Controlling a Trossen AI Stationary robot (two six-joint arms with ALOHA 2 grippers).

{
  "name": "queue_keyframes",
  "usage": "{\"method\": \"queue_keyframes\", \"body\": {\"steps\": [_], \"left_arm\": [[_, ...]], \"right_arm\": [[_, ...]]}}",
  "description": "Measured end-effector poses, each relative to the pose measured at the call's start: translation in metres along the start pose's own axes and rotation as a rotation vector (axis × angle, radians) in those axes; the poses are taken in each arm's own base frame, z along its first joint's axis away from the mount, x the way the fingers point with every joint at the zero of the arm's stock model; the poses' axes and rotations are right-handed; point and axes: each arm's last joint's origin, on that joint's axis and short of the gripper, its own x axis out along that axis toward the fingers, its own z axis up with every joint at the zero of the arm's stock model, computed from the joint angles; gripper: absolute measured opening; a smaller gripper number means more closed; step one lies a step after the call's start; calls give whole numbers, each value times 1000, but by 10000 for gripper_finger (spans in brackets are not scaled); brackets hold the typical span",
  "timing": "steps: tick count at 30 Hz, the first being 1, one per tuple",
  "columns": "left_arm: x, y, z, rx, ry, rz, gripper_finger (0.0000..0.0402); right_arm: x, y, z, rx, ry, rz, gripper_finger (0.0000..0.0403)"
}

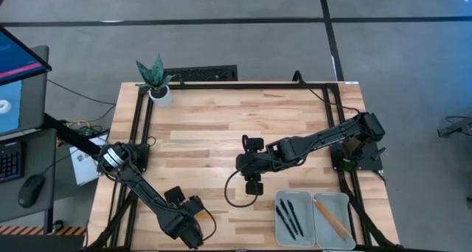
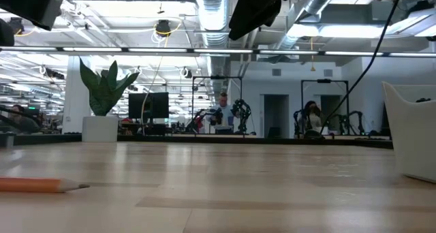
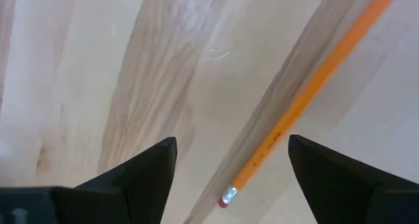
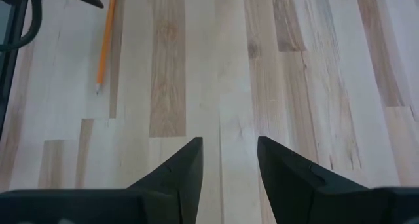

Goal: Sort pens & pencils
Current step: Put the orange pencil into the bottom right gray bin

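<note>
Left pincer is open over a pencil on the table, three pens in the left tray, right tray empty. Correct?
Not quite: the right tray isn't empty. The high view shows an orange pencil in it. The rest holds: left pincer open over a pencil on the table, three pens in the left tray.

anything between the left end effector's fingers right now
Yes: in the left wrist view an orange pencil lies on the bare table between its open fingers.

Black pens (image 1: 290, 217) in tray (three), orange pencil (image 3: 308, 96) on table
</note>
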Motion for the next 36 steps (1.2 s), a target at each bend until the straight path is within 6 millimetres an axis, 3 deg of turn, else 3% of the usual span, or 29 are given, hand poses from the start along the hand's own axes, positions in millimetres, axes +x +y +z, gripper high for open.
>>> {"method": "queue_keyframes", "body": {"steps": [8,22,36], "left_arm": [[-8,-1,2,-1,-19,6,286],[-73,-5,24,197,-296,6,286],[-75,-2,29,213,-321,38,286]], "right_arm": [[0,1,0,5,0,2,166],[0,1,0,5,0,1,166],[0,1,0,6,0,1,167]]}}
